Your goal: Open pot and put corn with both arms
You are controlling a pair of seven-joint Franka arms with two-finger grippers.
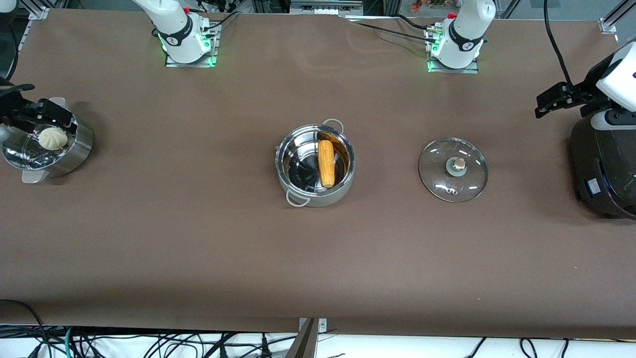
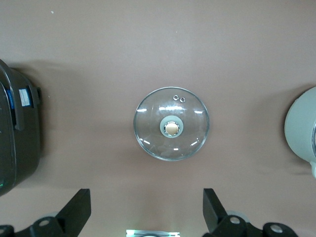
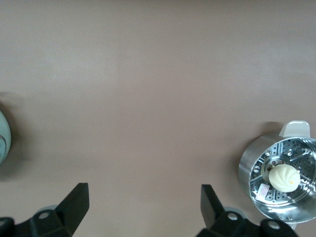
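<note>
Wrist views: left gripper (image 2: 146, 212) wide (empty) | right gripper (image 3: 144, 210) wide

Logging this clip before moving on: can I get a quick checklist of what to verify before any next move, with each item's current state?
1. Lid off the pot: ok, it lies on the table toward the left arm's end.
2. Corn inside pot: ok.
3. Left tool open and holding nothing: ok, high over the lid.
4. Right tool open and holding nothing: ok.
5. Bun in its steamer pan: ok.
</note>
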